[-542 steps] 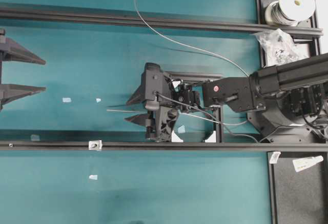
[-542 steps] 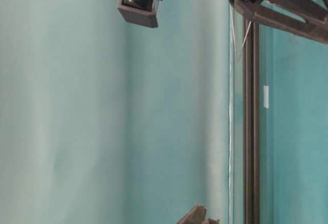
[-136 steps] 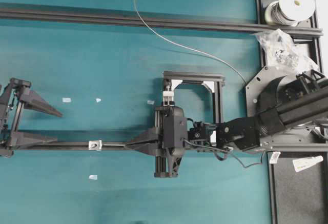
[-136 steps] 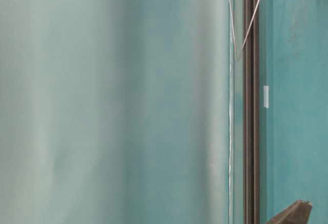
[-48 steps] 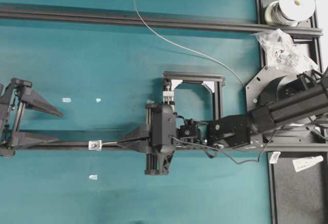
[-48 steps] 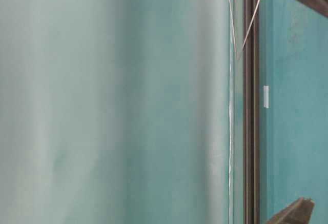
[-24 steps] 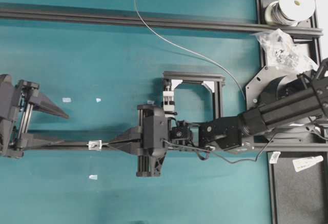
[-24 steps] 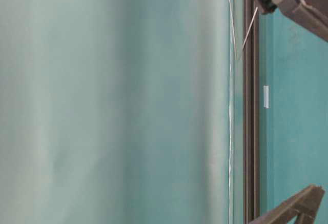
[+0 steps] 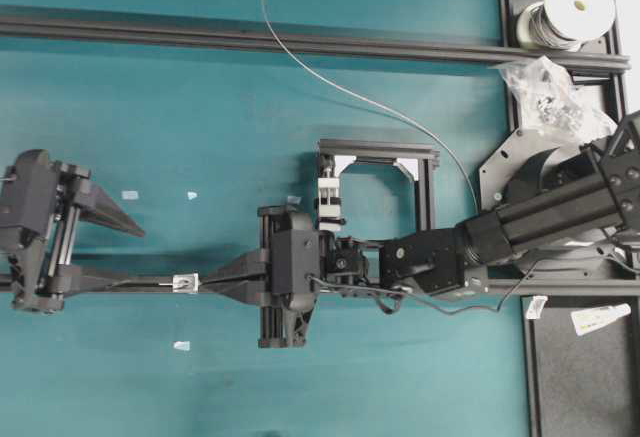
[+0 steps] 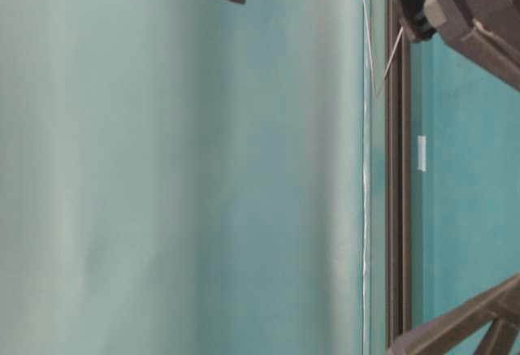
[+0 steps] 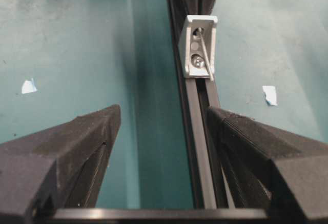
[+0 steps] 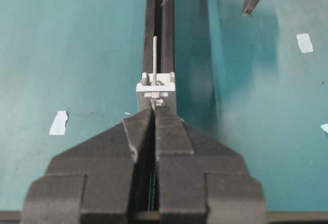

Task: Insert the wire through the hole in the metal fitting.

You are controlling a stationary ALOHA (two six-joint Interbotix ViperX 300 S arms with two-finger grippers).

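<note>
1. Right hand: fingers pressed together, pinching the wire at the tips, right up against the metal fitting.
2. Fitting sits on the black rail that runs L–R across the teal worktop; overhead view shows it just left of the right hand.
3. Wire passes through the fitting: in right wrist view its straight free end sticks out the far side, along the rail groove. In left wrist view the wire comes out of the hole and slants down across the fitting face.
4. Left hand: fingers wide apart, gripping nothing; they straddle the rail w/ the fitting ahead of them, not touching it.
5. Small white paper scraps lie on the worktop either side of the rail.
</note>
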